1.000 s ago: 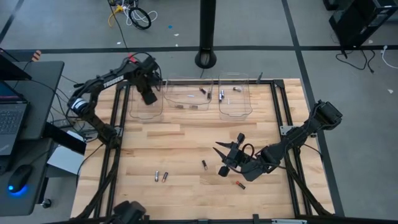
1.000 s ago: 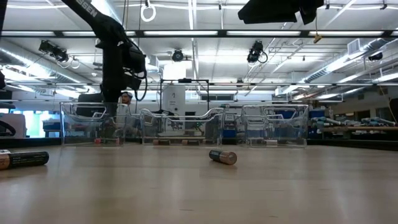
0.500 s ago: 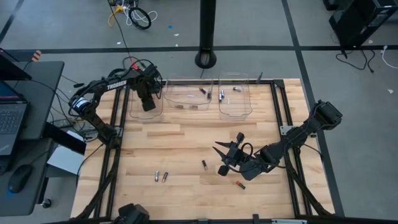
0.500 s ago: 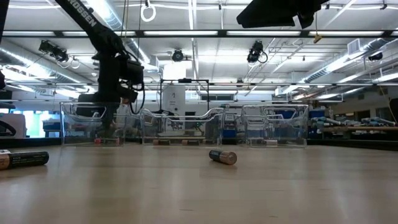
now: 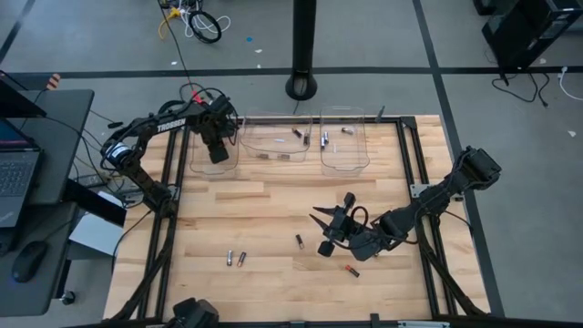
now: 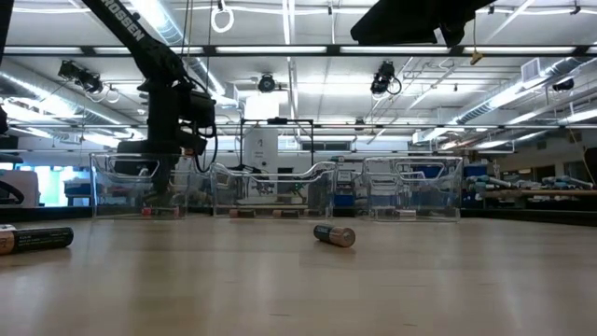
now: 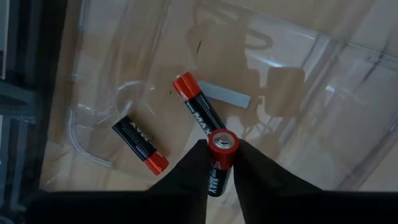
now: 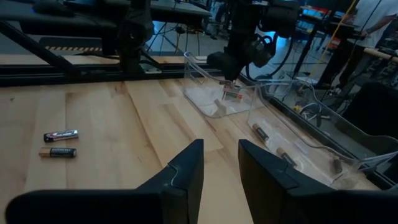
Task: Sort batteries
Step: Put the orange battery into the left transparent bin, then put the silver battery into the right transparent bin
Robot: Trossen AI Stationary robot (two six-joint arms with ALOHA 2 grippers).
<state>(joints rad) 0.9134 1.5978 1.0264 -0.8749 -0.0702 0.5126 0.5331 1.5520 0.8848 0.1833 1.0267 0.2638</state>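
My left gripper [image 5: 216, 150] points down into the left clear bin [image 5: 202, 162], shut on a black battery with a red end [image 7: 222, 144]. Two more red-ended batteries [image 7: 194, 102] [image 7: 140, 145] lie on that bin's floor. My right gripper [image 5: 322, 233] hovers open over the table's middle right. A dark battery [image 5: 299, 241] lies just left of it and a red-ended one [image 5: 351, 270] nearer the front edge. Two small batteries [image 5: 236, 259] lie toward the front left. The low view shows two batteries lying on the table, one in the middle [image 6: 334, 235] and one at the left [image 6: 37, 239]. My left gripper pinches the battery's black body [image 7: 215, 182] between its two fingers [image 7: 194, 174], just below the red end. The fingers come from above and lie along the battery, which stands upright with its silver terminal up. Its lower end shows between the fingers.
Three clear bins stand in a row along the far edge. The middle bin [image 5: 276, 146] and the right bin [image 5: 343, 155] each hold a few batteries. Black frame rails [image 5: 173, 210] run along both table sides. Bare wood lies between the bins and the loose batteries.
My left gripper has sunk straight down into the left bin and then kept still.
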